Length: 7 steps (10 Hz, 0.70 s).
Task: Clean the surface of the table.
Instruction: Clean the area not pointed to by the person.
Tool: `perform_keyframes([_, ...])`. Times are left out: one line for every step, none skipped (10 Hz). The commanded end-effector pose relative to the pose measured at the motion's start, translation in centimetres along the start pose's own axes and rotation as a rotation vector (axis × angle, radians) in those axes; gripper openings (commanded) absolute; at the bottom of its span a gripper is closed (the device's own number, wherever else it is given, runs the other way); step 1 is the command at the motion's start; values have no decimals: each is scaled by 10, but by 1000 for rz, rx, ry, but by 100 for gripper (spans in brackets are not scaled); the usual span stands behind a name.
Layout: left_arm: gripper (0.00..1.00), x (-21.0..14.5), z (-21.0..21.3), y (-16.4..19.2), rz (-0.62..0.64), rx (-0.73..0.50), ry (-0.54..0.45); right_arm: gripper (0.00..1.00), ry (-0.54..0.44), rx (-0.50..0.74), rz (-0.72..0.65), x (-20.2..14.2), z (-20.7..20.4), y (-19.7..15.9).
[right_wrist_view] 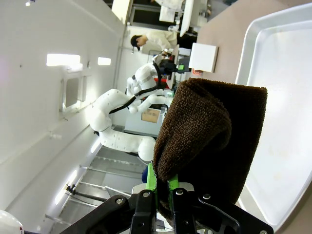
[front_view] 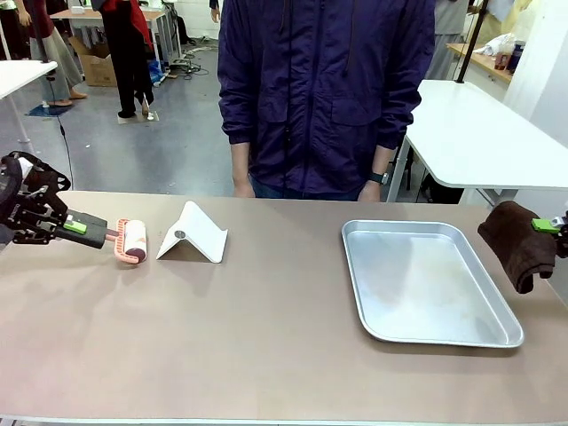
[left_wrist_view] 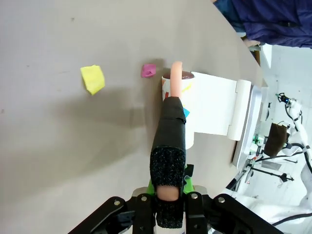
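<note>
The surface (front_view: 266, 346) is the brownish-taupe top with a pale front edge; it spans the lower half of the front view from left to right.

Left side of frame: the left fingers (front_view: 75, 226) are closed narrow on the black foam-covered handle of a lint roller (front_view: 133, 240). The roller head points toward frame centre and sits low over the surface. Whether it touches the top cannot be told. Just right of the roller head, a white stand (front_view: 193, 232) with a folded, tent-like shape rests on the surface.

Left wrist view: the handle (left_wrist_view: 170, 141) runs up from the bottom edge between the green pads. Two paper scraps lie on the surface (left_wrist_view: 58, 156) left of the roller head: a yellow scrap (left_wrist_view: 92, 79) at upper left and a pink scrap (left_wrist_view: 148, 70) just beside the roller.

Right side of frame: a rectangular silver tray (front_view: 355, 284) lies flat on the surface at centre right. The right fingers (front_view: 544, 225) are clamped on a dark brown cloth (front_view: 519, 244), which hangs at the right edge of the frame, beside the tray's far right corner and above the surface.

Right wrist view: the cloth (right_wrist_view: 209, 131) rises from the closed green pads, with the tray (right_wrist_view: 287, 97) behind it on the right.

A person (front_view: 324, 89) in a dark purple jacket stands at the far edge of the surface, top centre, arms hanging down
</note>
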<state>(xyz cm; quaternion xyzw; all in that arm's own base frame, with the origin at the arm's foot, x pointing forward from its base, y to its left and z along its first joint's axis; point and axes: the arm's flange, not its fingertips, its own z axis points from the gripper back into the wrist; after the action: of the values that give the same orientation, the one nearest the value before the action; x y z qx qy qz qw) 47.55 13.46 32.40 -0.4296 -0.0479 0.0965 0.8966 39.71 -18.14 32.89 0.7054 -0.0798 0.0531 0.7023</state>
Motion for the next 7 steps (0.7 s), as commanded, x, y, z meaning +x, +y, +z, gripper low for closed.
perform_keyframes([21, -5, -3, 1, -34, 5, -4, 11, 1, 18, 1, 4, 0, 6])
perform_keyframes([21, -8, 6, -2, -50, -18, -17, 11, 1, 18, 1, 4, 0, 6])
perform_keyframes([21, -15, 22, -8, -79, -56, -37, 11, 1, 18, 1, 4, 0, 6])
perform_keyframes([21, -26, 41, -14, -116, -91, -62, 11, 1, 18, 1, 4, 0, 6])
perform_keyframes([21, -41, 62, -19, -160, -119, -83, 11, 1, 18, 1, 4, 0, 6])
perform_keyframes([21, -58, 86, -23, -205, -142, -101, 11, 1, 18, 1, 4, 0, 6])
perform_keyframes([21, -70, 105, -18, -216, -142, -137, 11, 1, 18, 1, 4, 0, 6])
